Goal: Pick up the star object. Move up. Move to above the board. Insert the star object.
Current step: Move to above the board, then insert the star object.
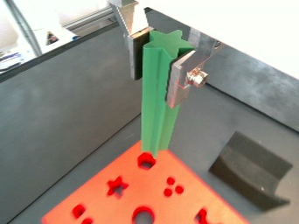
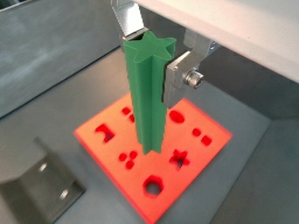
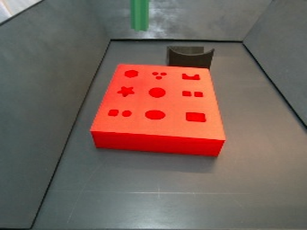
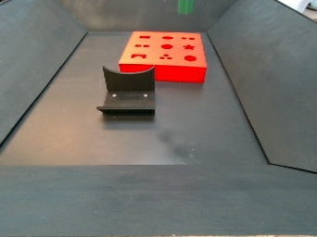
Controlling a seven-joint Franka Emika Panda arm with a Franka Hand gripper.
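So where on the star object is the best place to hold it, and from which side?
Near its top end, from above, much as the tool holds it now. In both wrist views the fingers clamp opposite sides of the upright star object just below its star-shaped top. That leaves the long lower length free to go down into the board.

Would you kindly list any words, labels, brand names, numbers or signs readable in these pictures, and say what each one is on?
None: no readable text in any view.
The board bears only shaped holes.
The star object, clamped in the gripper above the board, is plain green.
The fixture is unmarked.
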